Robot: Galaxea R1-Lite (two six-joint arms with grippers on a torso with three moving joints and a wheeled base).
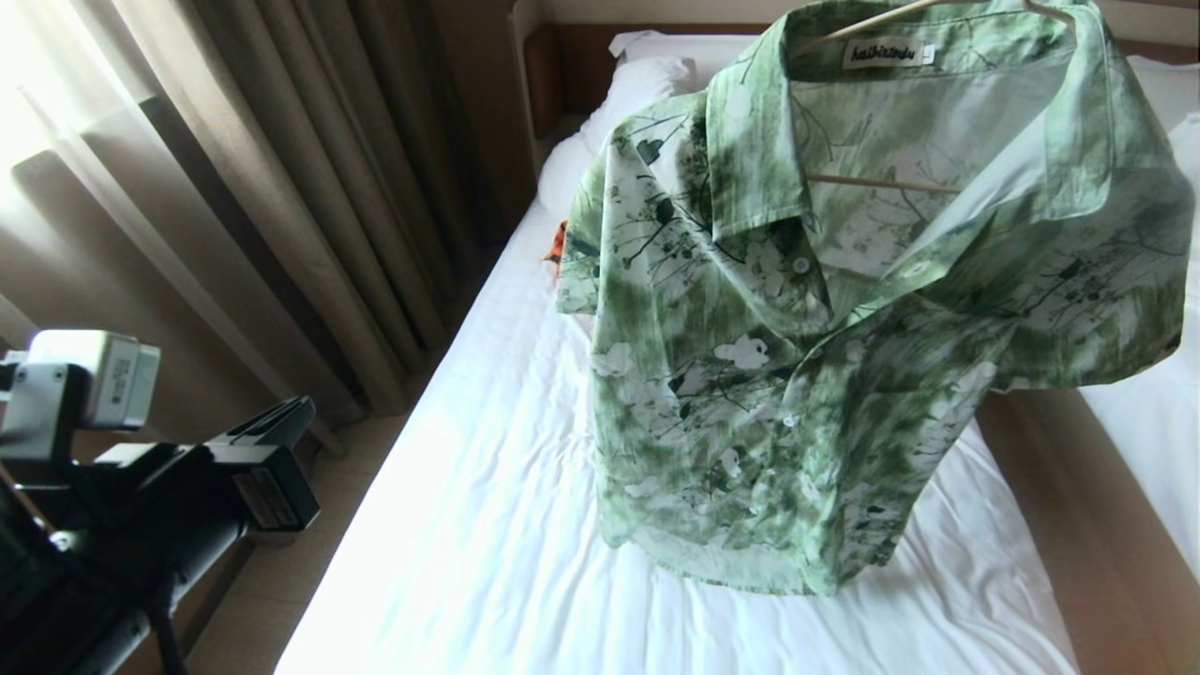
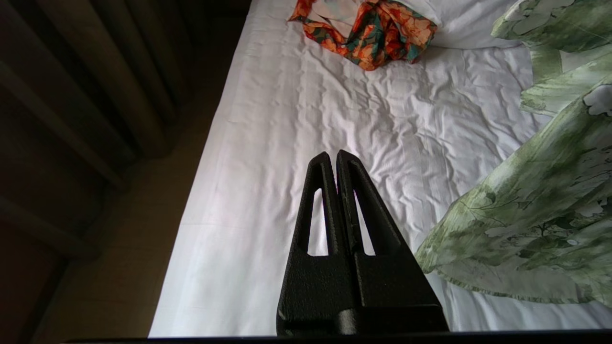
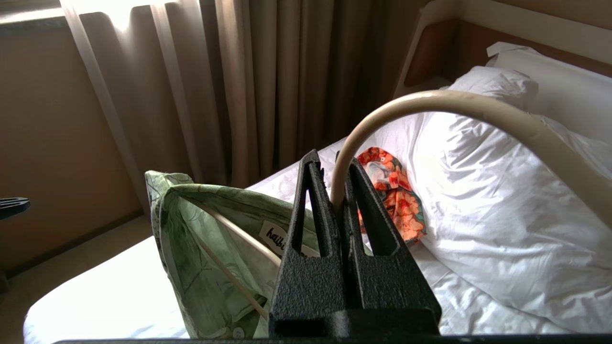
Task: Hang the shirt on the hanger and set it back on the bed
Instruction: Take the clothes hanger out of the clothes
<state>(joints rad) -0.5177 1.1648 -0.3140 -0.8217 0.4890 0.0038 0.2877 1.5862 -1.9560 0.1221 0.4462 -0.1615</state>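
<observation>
Cream hanger (image 3: 459,107) hook pinched in right tool (image 3: 334,165), shirt (image 1: 844,356) below.

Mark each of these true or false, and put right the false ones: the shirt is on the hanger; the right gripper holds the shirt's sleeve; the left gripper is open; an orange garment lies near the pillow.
1. The shirt is on the hanger. True.
2. The right gripper holds the shirt's sleeve. False: it is shut on the hanger's hook.
3. The left gripper is open. False: it is shut and empty, over the bed.
4. An orange garment lies near the pillow. True.
</observation>
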